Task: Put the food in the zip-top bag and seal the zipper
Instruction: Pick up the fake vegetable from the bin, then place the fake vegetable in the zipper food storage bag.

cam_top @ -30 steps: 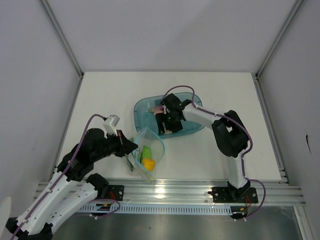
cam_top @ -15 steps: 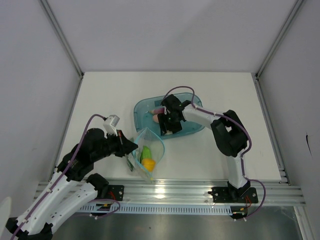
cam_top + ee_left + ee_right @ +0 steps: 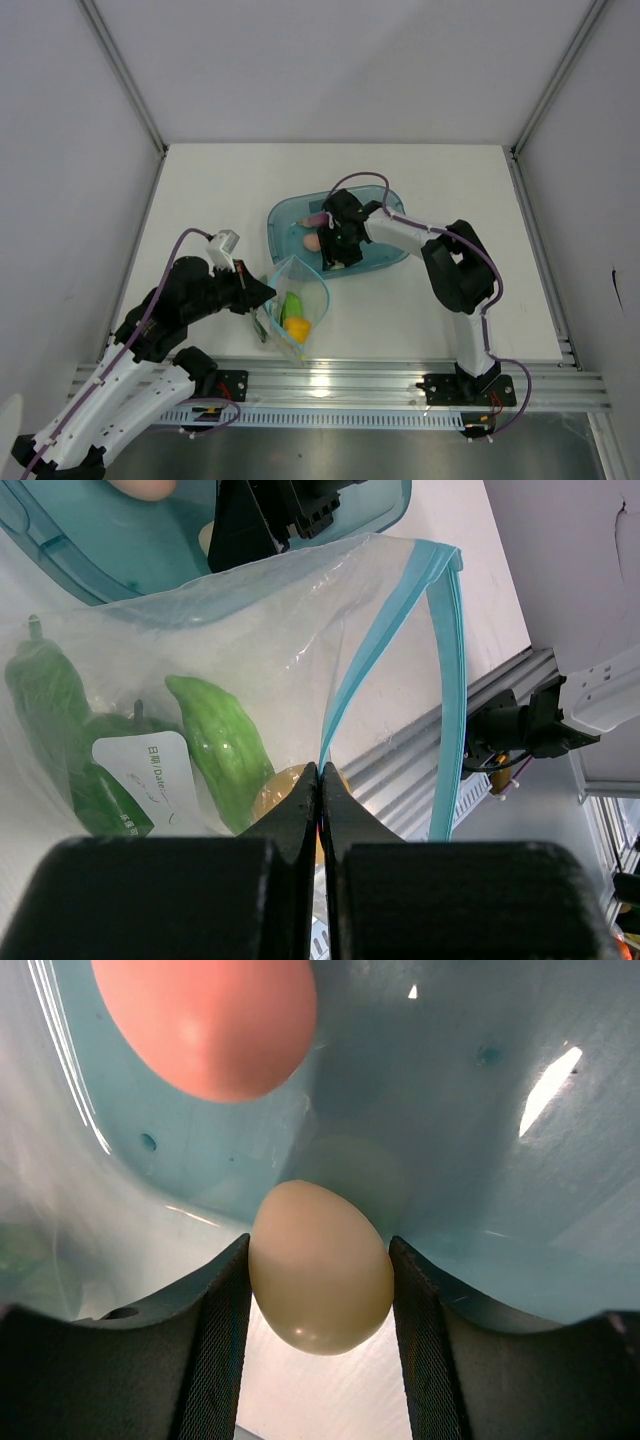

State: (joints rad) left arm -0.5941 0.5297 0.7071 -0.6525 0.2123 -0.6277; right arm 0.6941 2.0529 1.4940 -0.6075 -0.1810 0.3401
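Note:
My right gripper (image 3: 334,252) is down in the teal tray (image 3: 385,205), and its fingers (image 3: 222,1310) close on both sides of the cream egg (image 3: 320,1265). The pink ball (image 3: 210,1020) lies just beyond it in the tray (image 3: 312,241). My left gripper (image 3: 322,770) is shut on the zipper strip (image 3: 385,640) and holds the clear zip-top bag (image 3: 298,300) open beside the tray. Inside the bag are a bright green chunk (image 3: 222,750), a dark green vegetable (image 3: 45,705) and the orange-yellow ball (image 3: 278,785). A purple piece (image 3: 318,217) shows at the tray's left.
The tray's near-left wall (image 3: 60,550) meets the bag's mouth. The aluminium rail (image 3: 400,378) runs along the table's front edge just in front of the bag. Grey walls close in the table on three sides.
My right gripper has shifted a little inside the tray, and the pink ball now shows beside it. The left gripper and bag have not moved.

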